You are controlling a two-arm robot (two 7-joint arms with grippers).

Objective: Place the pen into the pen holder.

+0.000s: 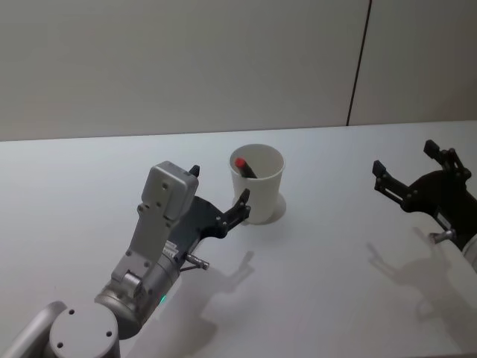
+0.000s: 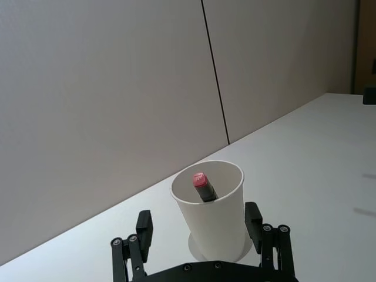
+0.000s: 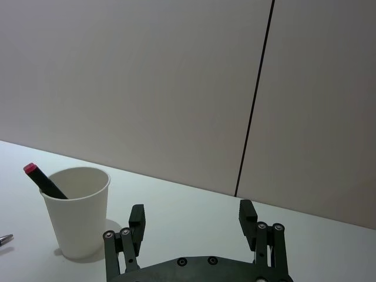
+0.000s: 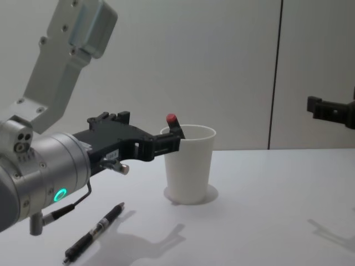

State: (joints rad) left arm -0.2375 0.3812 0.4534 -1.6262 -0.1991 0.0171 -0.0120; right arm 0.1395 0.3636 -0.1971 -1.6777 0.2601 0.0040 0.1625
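Red-capped black pen point(image 1: 244, 167) leans inside the plain white tapered paper cup point(image 1: 261, 198) on the white table point(image 1: 313, 313); left gripper point(image 1: 218, 186), released and empty, hovers just beside the cup; slim dark second pen point(image 4: 94, 233) lies on the table nearer the robot; right gripper point(image 1: 405, 158), fingers spread, hangs well apart.

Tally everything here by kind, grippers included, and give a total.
Cups: 1, the white paper cup.
Pens: 2, the red-capped pen inside it, the black pen lying on the table.
Grippers: 2, left gripper and right gripper, both open.
Total: 5.
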